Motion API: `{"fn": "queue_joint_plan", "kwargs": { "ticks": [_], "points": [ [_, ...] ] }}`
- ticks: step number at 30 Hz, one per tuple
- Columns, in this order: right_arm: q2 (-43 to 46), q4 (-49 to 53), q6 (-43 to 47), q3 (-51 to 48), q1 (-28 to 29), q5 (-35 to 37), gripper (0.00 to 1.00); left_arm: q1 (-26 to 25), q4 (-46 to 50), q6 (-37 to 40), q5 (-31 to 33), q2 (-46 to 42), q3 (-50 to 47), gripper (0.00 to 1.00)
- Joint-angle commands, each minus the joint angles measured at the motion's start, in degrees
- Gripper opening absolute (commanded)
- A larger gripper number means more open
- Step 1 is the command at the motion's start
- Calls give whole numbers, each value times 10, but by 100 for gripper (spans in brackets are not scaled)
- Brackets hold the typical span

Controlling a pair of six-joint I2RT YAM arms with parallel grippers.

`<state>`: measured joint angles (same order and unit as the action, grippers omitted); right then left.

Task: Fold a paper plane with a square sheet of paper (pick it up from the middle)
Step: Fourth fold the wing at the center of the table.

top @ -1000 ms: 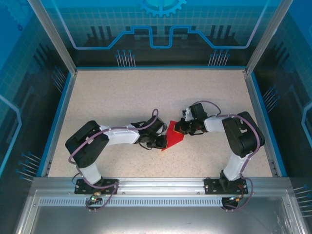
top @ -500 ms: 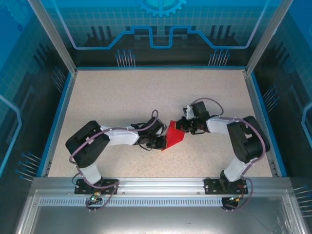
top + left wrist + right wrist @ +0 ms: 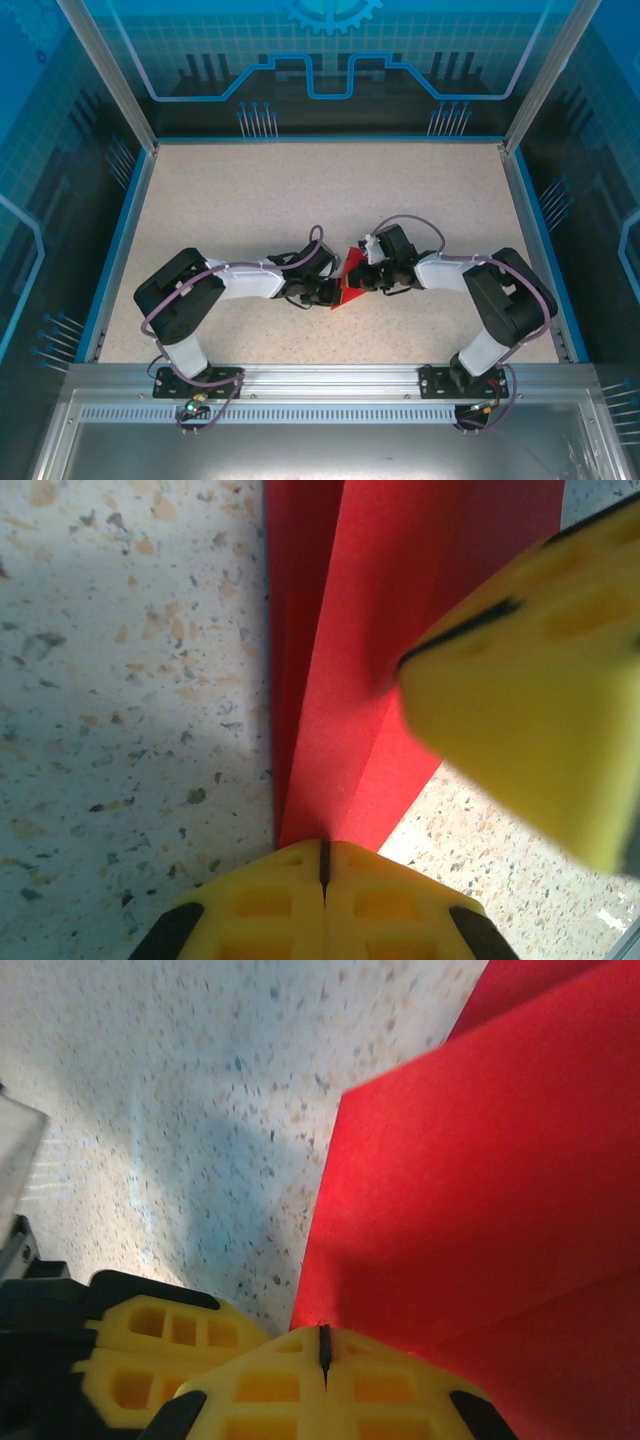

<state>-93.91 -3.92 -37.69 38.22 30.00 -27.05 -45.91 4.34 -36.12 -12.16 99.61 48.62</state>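
Paper sheet (image 3: 350, 288) | folded, partly hidden | left tool (image 3: 323, 862) pinches it; right tool (image 3: 323, 1348) moves over it

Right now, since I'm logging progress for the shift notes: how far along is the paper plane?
Done: the sheet of paper is already creased, with overlapping layers along a long fold. In hand: the left gripper is shut on it, and the right gripper, also shut, slides along it. Left: it looks like a broad wedge, not a slim dart, so more folds seem to remain.
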Motion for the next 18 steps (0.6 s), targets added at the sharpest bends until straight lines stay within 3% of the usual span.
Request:
{"fn": "queue_joint_plan", "kwargs": {
  "ticks": [1, 14, 18],
  "points": [
    [-24, -16, -5, 3, 15, -11, 0, -2, 31, -9, 19, 7, -21, 0],
    [-56, -7, -11, 3, 12, 14, 0, -2, -4, -21, 17, -60, -25, 2],
    [-58, -7, -12, 7, 12, 11, 0, -2, -14, -24, 15, -43, -25, 2]
  ]
}}
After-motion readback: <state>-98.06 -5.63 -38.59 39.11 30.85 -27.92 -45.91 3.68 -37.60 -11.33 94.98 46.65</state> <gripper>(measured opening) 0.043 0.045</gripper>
